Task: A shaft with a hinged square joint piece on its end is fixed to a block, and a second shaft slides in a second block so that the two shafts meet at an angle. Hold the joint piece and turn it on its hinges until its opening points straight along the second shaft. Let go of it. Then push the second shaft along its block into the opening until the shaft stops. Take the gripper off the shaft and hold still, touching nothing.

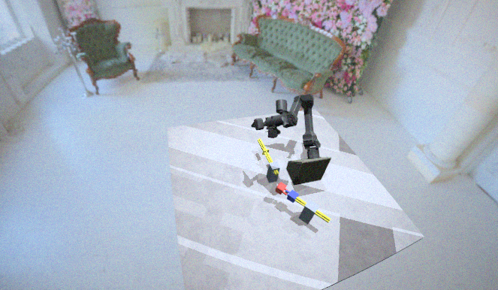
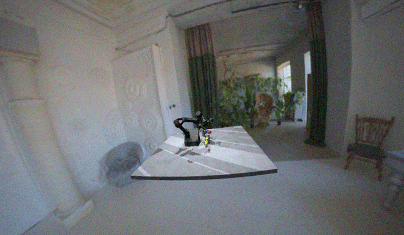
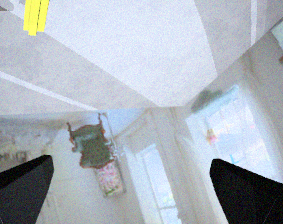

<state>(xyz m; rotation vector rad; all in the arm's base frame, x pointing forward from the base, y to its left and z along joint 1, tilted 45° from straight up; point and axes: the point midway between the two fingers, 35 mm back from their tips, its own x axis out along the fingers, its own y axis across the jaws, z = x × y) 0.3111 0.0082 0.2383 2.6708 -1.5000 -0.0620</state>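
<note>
The second shaft (image 1: 262,146) (image 2: 206,140), yellow with a small collar, runs through its dark block (image 1: 272,175). Its inner end shows just past that block. The red joint piece (image 1: 281,188) (image 2: 209,132) sits beside the blue hinge part (image 1: 292,195), roughly in line with the first shaft (image 1: 323,216), which is held in the other block (image 1: 306,215). A gap shows between the second shaft and the red piece. The way its opening faces is too small to tell. My gripper (image 1: 252,125) (image 3: 132,167) is open and empty, raised near the second shaft's outer end. A yellow shaft end (image 3: 36,19) shows at the wrist view's top left.
The arm's base (image 1: 309,170) (image 2: 192,138) stands beside the blocks, on the second shaft's side. The arm reaches over the table (image 1: 224,210) (image 2: 236,161). Shadows of the arm, blocks and shafts fall on the table top.
</note>
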